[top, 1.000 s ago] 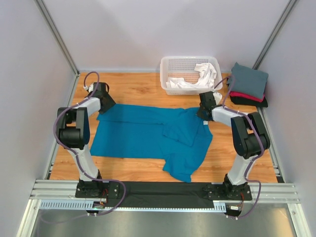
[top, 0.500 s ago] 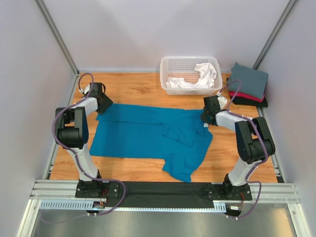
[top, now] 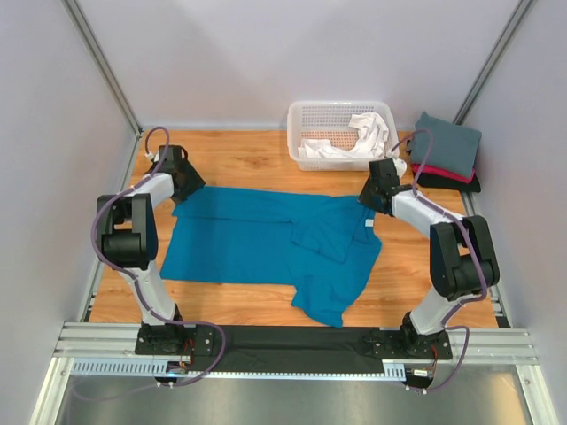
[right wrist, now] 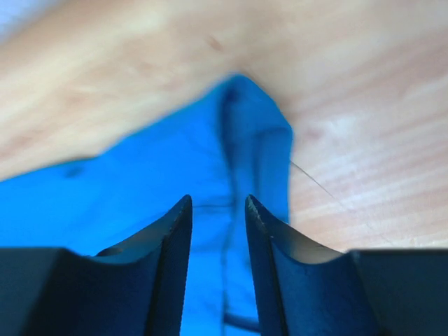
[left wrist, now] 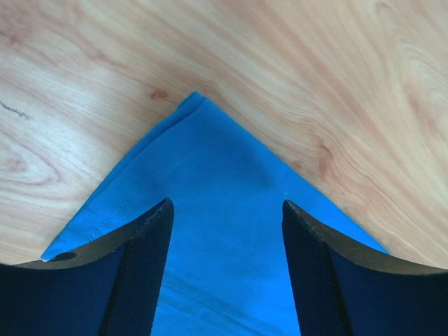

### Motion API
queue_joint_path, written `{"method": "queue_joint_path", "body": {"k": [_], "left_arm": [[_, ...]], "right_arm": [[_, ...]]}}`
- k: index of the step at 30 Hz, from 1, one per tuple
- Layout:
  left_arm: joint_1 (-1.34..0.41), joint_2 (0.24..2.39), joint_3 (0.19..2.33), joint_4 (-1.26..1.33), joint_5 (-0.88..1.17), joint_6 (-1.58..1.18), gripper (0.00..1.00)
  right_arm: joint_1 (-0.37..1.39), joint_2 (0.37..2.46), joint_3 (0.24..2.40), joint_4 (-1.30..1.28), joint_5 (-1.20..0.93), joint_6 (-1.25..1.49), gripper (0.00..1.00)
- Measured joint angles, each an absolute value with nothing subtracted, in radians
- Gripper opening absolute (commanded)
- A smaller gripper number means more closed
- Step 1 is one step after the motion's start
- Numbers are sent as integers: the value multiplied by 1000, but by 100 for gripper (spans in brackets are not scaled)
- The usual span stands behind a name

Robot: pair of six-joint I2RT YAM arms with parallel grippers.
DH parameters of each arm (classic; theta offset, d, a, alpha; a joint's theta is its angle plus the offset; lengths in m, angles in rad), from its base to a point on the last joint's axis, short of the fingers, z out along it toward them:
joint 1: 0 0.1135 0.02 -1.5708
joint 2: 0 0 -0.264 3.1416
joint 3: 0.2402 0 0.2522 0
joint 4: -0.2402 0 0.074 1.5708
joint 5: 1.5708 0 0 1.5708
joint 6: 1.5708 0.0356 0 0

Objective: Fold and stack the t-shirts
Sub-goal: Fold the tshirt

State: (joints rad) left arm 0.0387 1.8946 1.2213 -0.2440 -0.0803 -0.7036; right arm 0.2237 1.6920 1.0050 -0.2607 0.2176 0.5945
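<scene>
A large teal-blue t-shirt (top: 257, 239) lies spread on the wooden table, its right side folded over itself, with a small white label (top: 368, 222) showing. My left gripper (top: 188, 188) hovers over the shirt's far left corner (left wrist: 199, 140). It (left wrist: 226, 204) is open wide, with flat cloth under it and nothing held. My right gripper (top: 367, 198) is at the shirt's far right corner (right wrist: 245, 133). It (right wrist: 218, 199) stands open by a narrow gap above a crease in the cloth. Folded grey (top: 448, 142), red-pink (top: 441, 172) and black (top: 452, 184) t-shirts are stacked at the far right.
A white lattice basket (top: 330, 113) stands at the back, holding crumpled white t-shirts (top: 354, 140). Grey walls and metal posts close in the table on three sides. Bare wood (top: 257, 164) shows behind the teal shirt and along its left and right.
My right gripper has lifted back toward the far right off the shirt's edge, its jaws now slightly wider. My left gripper has opened a little wider. The shirt lies as before.
</scene>
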Motion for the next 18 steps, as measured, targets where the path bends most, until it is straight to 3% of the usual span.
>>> {"method": "queue_joint_path", "body": {"k": [4,8,18], "left_arm": [[11,1840,1258,-270,-60,-615,79],[-84,1712,1278,-273,-51,-546,80],[-460,1365,1023,-188,-29,-622,80]], "right_arm": [[221,1629,1119,-292,178,539,42],[221,1539,1144,-288,145,526,40],[218,1386,855,-341,157,601,38]]}}
